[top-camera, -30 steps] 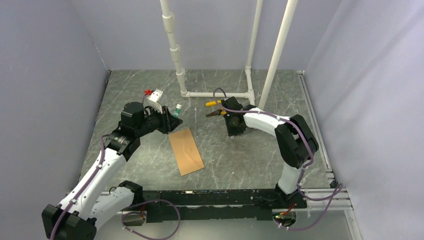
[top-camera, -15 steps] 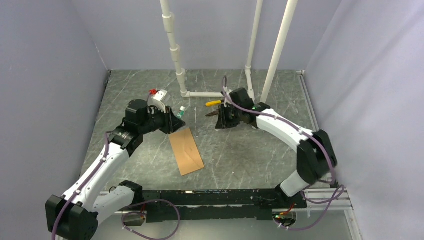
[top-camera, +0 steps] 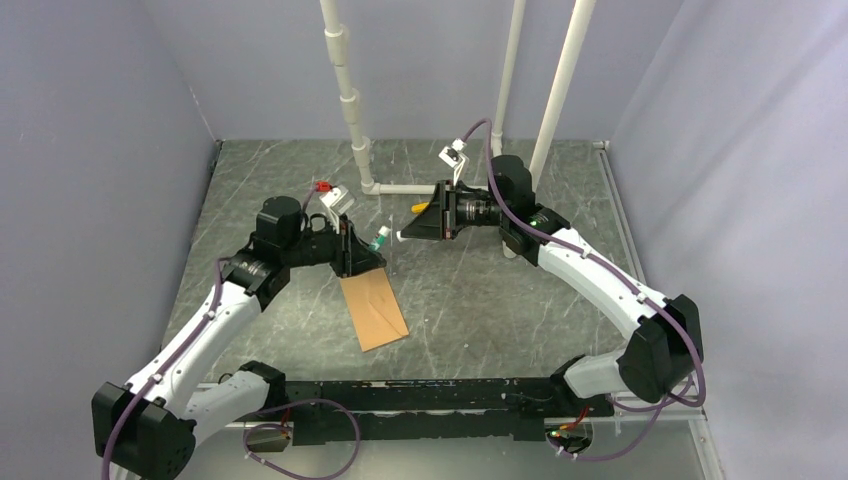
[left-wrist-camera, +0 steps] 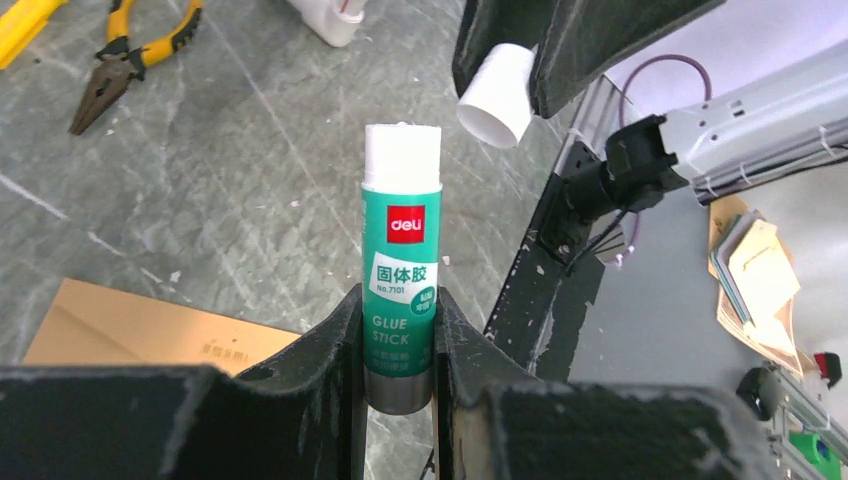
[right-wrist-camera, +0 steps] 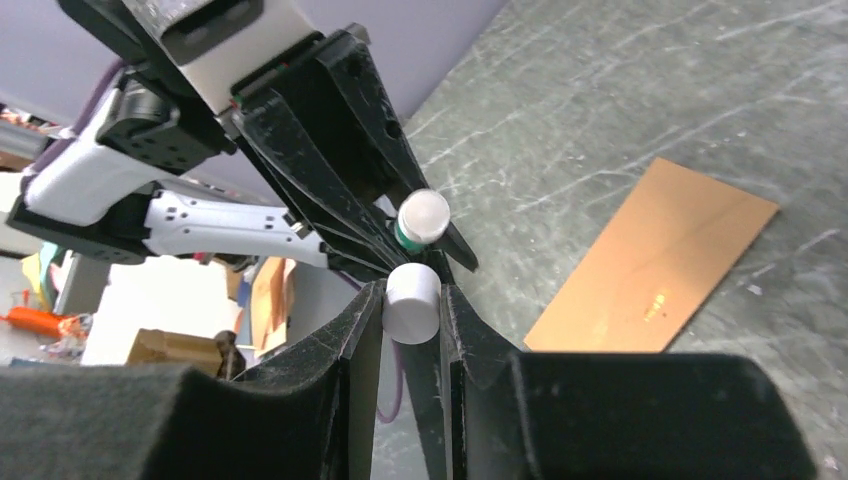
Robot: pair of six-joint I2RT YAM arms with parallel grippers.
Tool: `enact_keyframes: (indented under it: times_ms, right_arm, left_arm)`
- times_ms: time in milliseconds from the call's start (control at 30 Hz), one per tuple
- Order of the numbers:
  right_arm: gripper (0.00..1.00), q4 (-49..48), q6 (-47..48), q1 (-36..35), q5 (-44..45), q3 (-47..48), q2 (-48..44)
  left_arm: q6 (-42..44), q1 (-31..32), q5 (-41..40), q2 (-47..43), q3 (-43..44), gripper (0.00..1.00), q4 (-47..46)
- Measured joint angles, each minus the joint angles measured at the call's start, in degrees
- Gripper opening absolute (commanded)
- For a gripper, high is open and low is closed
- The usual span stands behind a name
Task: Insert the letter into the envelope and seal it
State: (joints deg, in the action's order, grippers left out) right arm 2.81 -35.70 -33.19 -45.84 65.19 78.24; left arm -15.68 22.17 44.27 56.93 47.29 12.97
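Jaws: your left gripper (left-wrist-camera: pixel 398 312) clamps an uncapped green glue stick (left-wrist-camera: pixel 401 230), your right gripper (right-wrist-camera: pixel 412 290) pinches its white cap (right-wrist-camera: pixel 412 308), and the brown envelope (top-camera: pixel 372 308) lies flat on the table (top-camera: pixel 480 310) beside the left gripper.

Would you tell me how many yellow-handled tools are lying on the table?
2. The pliers lie at the far side of the table; a yellow tool lies just beside them, partly cropped. Others may be hidden.

so the kraft-brown envelope (top-camera: pixel 374 310) is just lying flat on the grey marbled table (top-camera: pixel 480 300), a clean rectangle, turned diagonally: far end toward the left, near end angled right, faint seams showing.
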Motion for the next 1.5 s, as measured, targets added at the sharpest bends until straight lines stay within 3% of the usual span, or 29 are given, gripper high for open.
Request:
enact_keyframes:
  times_ms: [667,900,1200,1500]
  right_arm:
    - [0.1,-4.13,-4.31,-0.09,-5.31,0.11,0.46]
    - [0.09,0.68,-1.09,-0.17,-8.17,0.55,0.37]
    - [0.04,7.78,4.87,-1.7,-10.03,0.55,-3.61]
    - [0.0,7.96,5.03,-3.63,-4.83,-0.24,-3.93]
  left_arm:
    - [1.77,4.17,5.16,0.11,0.0,0.03,-2.19]
    - [8.63,6.21,5.4,0.2,0.46,0.02,1.46]
    - [25.97,11.15,2.71,3.37,11.17,0.02,18.73]
    - [28.61,11.76,-0.72,3.8,10.97,0.03,18.6]
